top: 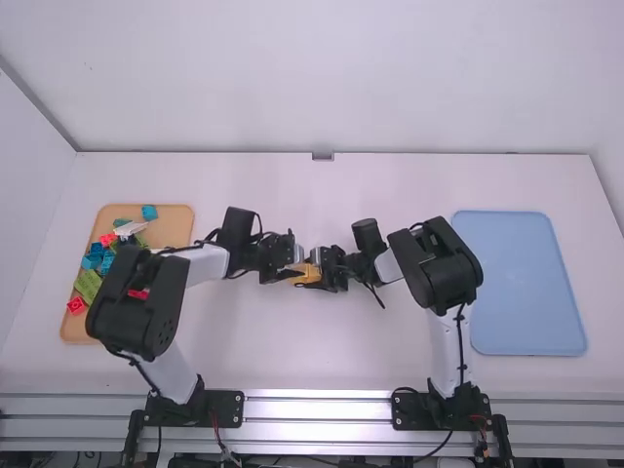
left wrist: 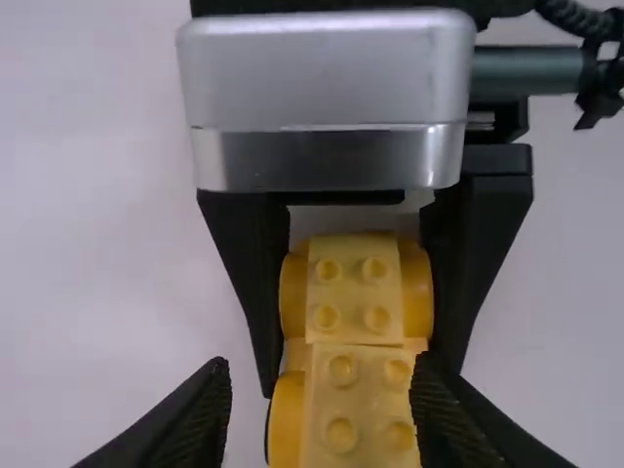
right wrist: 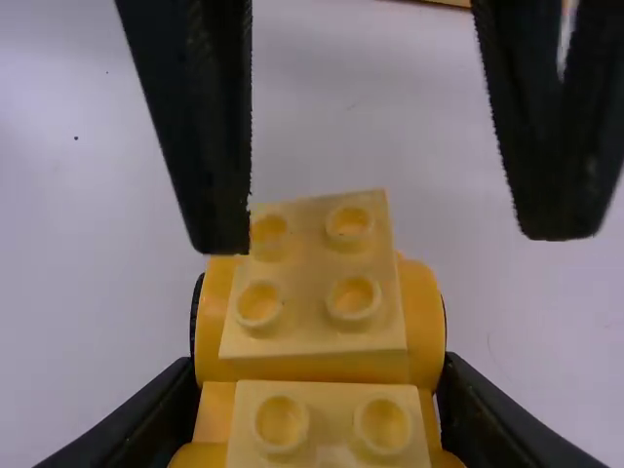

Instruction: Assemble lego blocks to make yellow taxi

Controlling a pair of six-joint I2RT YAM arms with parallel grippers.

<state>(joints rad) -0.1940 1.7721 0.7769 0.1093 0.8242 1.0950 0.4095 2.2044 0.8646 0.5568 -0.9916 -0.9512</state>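
From here the left arm (top: 146, 292) and right arm (top: 436, 268) both bend inward, tools nearly nose to nose; the left tool (top: 296, 272) has its fingers (left wrist: 190, 414) spread apart, while the right tool (top: 318, 271) is clamped in a firm grip.

- Arms: white links (top: 441, 346); rounded black elbow housings (top: 437, 265); black cables (top: 462, 336).
- Bases (top: 207, 405) at table (top: 292, 366) near edge: black, red wires (top: 216, 429).
- Right gripper (top: 330, 268): silver-grey block (left wrist: 327, 97), rounded corners; smooth black tapering fingers (left wrist: 249, 268).
- Left gripper (top: 278, 256): black; ridged finger edges.
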